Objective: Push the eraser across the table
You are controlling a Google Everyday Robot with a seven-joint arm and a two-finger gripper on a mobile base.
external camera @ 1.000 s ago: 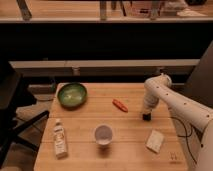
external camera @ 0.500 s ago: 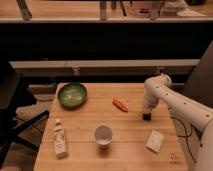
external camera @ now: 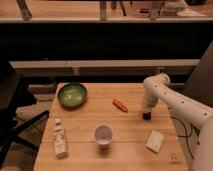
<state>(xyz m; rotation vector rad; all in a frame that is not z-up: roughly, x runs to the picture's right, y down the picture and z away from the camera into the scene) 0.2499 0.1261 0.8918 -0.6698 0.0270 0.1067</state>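
Eraser (external camera: 146, 116) below closed pincer (external camera: 147, 110), on table (external camera: 127, 147)

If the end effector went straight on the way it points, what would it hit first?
The end effector points down: probably the dark eraser at its tip, then the table. Whether they touch is unclear.

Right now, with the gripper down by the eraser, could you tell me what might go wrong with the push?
1. The shut gripper has a narrow tip at the small eraser, so the eraser may pivot and slip aside.
2. The orange piece lies close by; a push toward it could knock it along.
3. The eraser sits near the table edge on the arm's side; a drift that way might drop it off.
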